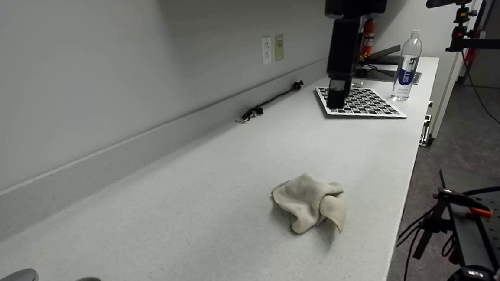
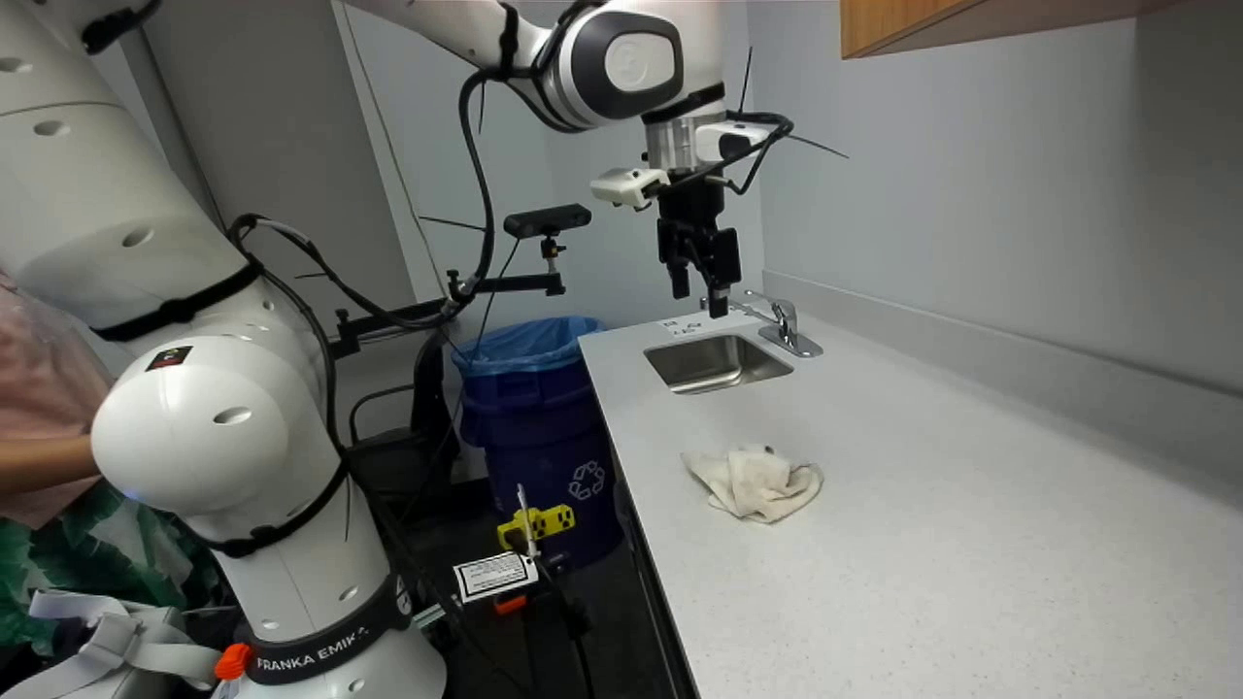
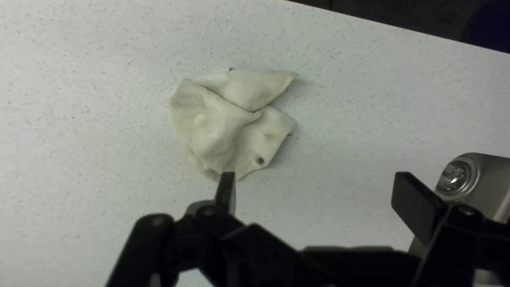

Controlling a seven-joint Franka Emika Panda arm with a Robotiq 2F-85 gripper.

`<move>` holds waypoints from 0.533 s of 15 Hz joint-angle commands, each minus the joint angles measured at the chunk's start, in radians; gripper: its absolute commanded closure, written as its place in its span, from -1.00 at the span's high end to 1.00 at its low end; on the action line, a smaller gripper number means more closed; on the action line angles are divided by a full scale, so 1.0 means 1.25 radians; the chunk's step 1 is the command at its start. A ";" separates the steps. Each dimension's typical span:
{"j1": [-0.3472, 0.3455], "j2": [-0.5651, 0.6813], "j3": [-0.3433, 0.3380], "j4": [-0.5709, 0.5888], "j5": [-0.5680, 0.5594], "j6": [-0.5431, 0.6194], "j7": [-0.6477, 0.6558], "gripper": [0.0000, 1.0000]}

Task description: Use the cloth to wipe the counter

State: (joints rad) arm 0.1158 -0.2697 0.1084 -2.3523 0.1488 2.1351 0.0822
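Hanging with jaws apart, the tool (image 3: 314, 187) is clear of the cloth (image 3: 235, 123) — crumpled on the counter (image 2: 923, 544).

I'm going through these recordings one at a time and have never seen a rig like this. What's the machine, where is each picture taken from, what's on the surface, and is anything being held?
The machine is a white robot arm ending in a black, two-fingered gripper. Two pictures look along the counter from different places outside the robot; the close one looks down from its wrist, past the gripper. All three show a crumpled, pale cloth on the counter. An exterior view also shows a patterned board and a clear bottle; in an exterior view you see a sink and faucet. Nothing is held: the gripper is open, above the counter.
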 commanded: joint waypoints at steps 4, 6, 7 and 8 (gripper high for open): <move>-0.027 0.108 -0.014 -0.083 -0.019 0.143 0.020 1.00; -0.030 0.157 -0.021 -0.087 -0.017 0.178 0.019 1.00; -0.032 0.183 -0.024 -0.084 -0.016 0.196 0.025 1.00; -0.033 0.207 -0.028 -0.079 -0.013 0.207 0.029 1.00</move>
State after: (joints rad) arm 0.0858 -0.0948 0.0804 -2.4690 0.1309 2.3395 0.0970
